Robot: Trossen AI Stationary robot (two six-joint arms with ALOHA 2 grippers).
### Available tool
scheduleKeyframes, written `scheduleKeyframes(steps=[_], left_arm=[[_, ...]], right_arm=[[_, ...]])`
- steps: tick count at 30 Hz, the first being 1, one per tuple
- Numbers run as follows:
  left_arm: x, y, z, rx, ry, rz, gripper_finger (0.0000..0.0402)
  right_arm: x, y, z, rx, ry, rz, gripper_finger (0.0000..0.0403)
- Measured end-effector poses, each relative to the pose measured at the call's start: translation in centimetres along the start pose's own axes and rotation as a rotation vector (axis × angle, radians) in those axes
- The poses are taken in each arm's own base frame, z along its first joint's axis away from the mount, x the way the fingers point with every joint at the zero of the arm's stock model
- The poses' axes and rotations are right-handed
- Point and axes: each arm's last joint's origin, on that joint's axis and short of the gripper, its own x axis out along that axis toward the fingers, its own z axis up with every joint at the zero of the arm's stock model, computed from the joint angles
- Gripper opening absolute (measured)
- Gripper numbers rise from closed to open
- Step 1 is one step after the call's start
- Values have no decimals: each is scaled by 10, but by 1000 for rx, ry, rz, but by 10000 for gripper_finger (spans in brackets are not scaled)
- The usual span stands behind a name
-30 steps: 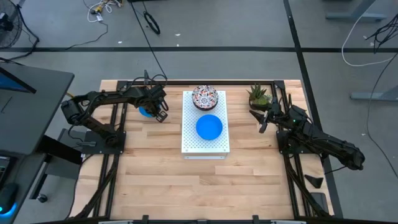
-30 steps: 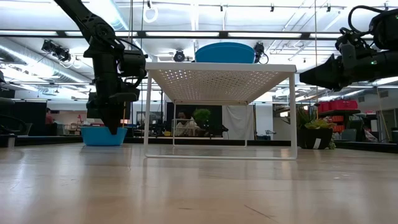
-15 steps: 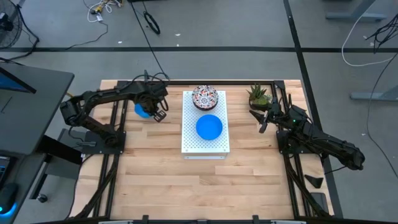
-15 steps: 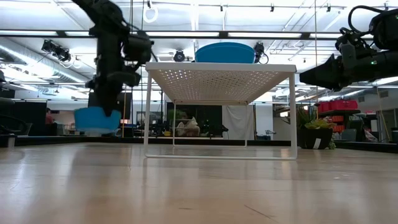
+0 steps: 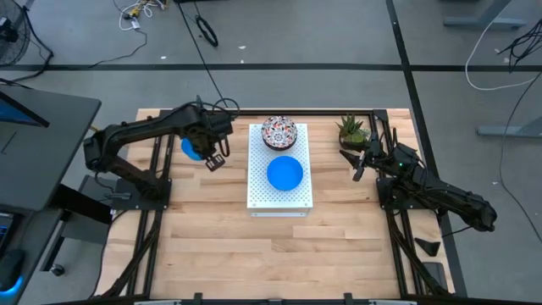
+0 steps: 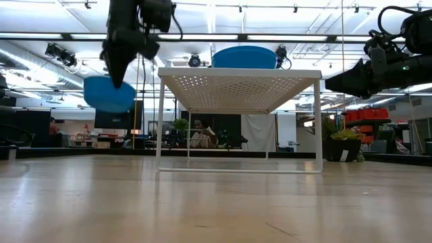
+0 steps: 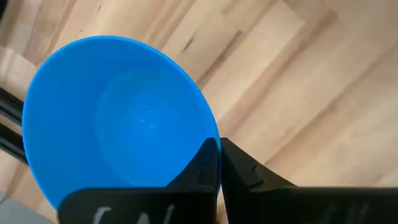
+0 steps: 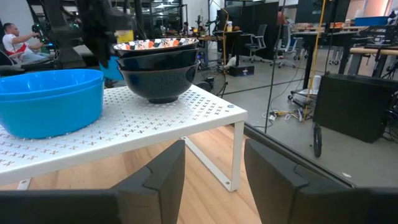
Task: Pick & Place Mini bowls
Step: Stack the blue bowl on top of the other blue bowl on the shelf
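My left gripper [image 5: 212, 152] [image 6: 120, 75] is shut on a plain blue mini bowl [image 5: 193, 149] [image 6: 108, 93] [image 7: 118, 118], in the air left of the white perforated board [image 5: 279, 191]. On the board stand stacked blue bowls [image 5: 284, 172] [image 8: 50, 99] and, farther back, stacked floral bowls [image 5: 279, 132] [image 8: 158, 62], resting on their feet. My right gripper [image 5: 360, 161] [image 8: 214, 168] waits open to the board's right, next to the potted plant [image 5: 351, 129]. My left gripper pinches the blue bowl's rim [image 7: 213, 140], one finger [image 7: 202, 171] inside the bowl and the other finger [image 7: 245, 174] outside. The fingers come from above, pointing down. The bowl is lifted clear of the table and hangs tilted below them.
The board stands on thin white legs [image 6: 160, 121] with open space beneath it. The wooden table [image 5: 254, 246] stretches bare toward the near edge. Black frame rails [image 5: 157, 157] run along both arm bases. People sit in the room beyond the table.
My left gripper has risen with the blue bowl, staying shut on it. The bowl sat on the table a second ago; now it is lifted clear, about level with the board's top, and tipped.
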Motion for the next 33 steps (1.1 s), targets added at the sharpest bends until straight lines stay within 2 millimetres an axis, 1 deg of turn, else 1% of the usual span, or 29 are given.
scheduleKeyframes(steps=[7, 11, 15, 20, 27, 31, 33], left_arm=[[-38, -20, -7, 72, -36, -15, 4], [-54, -30, -14, 115, -48, -36, 4], [-66, -42, -22, 159, -62, -47, 4], [-78, -58, -33, 235, -82, -66, 4], [-91, -79, -48, 289, -122, -104, 4], [-94, -87, -55, 283, -115, -133, 4], [-92, -90, -53, 279, -97, -137, 4]], right_arm=[[0, 0, 0, 0, 0, -1, 169], [0, 0, 0, 0, 0, 0, 169], [0, 0, 0, 0, 0, -1, 169], [0, 0, 0, 0, 0, 0, 169], [0, 0, 0, 0, 0, 0, 169], [0, 0, 0, 0, 0, 0, 169], [0, 0, 0, 0, 0, 0, 169]])
